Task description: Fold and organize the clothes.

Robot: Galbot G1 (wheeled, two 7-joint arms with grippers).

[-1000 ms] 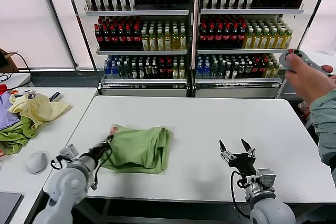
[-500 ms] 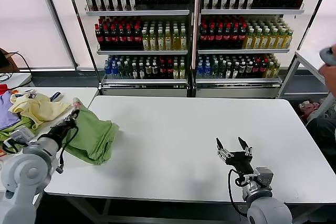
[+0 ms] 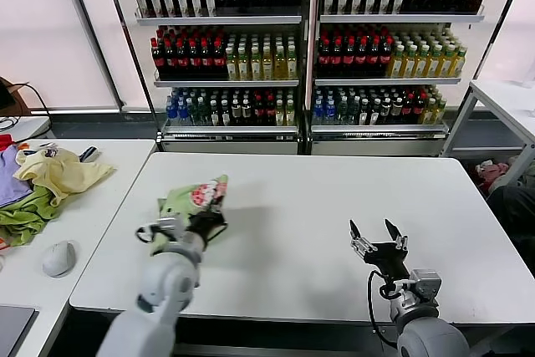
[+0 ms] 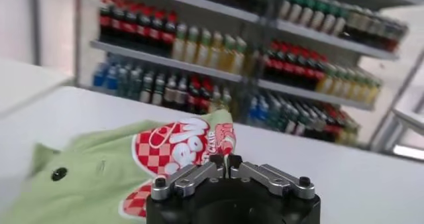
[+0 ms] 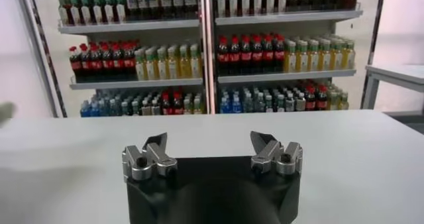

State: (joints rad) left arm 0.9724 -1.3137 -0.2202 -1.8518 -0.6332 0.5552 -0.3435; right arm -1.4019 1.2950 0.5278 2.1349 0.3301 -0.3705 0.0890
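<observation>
The light green shirt [image 3: 180, 205] is bunched up over the left part of the white table [image 3: 334, 198], with its red-and-white print [image 3: 206, 193] facing up. My left gripper [image 3: 206, 221] is shut on an edge of the cloth beside the print. In the left wrist view the shut gripper [image 4: 227, 163] pinches the shirt [image 4: 93, 175] just below the print [image 4: 189, 141]. My right gripper [image 3: 376, 237] is open and empty near the table's front right, as the right wrist view [image 5: 209, 147] also shows.
A side table [image 3: 100, 206] at the left holds a pale yellow garment [image 3: 60, 173], a darker green cloth [image 3: 25, 215], a purple cloth [image 3: 7, 183] and a mouse [image 3: 58, 258]. Shelves of bottles [image 3: 309, 48] stand behind the table.
My left gripper has swung from the table's left edge rightward onto the table with the shirt, which is now bunched with its print up. The person's hand at the right has gone.
</observation>
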